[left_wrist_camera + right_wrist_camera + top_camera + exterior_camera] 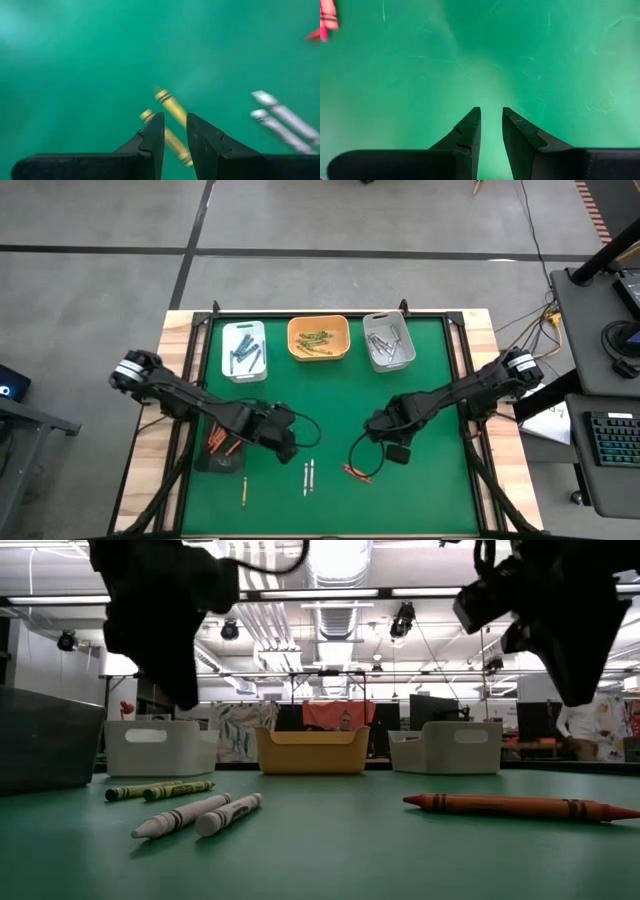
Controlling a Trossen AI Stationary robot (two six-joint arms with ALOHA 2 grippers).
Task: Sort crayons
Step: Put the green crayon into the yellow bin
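Directly ahead of left tool (174,131): two yellow crayons (170,106), apart.

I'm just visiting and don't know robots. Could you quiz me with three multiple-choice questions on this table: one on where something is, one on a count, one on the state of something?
1. Where does the orange tray stand?
A. Between the two pale trays
B. At the table's near edge
C. Under the left arm

2. How many white crayons lie loose on the green mat?
A. None
B. Two
C. Five

3. What is the right gripper doing?
A. Clamping a red crayon
B. Resting inside a tray
C. Holding nothing above bare mat

Answers:
1. A: in the high view it sits in the back row between the left pale tray and the right pale tray.
2. B: the low view shows a pair side by side, and the high view agrees.
3. C: the right wrist view shows only green mat in the narrow gap between its fingers; the red crayon lies apart on the mat.
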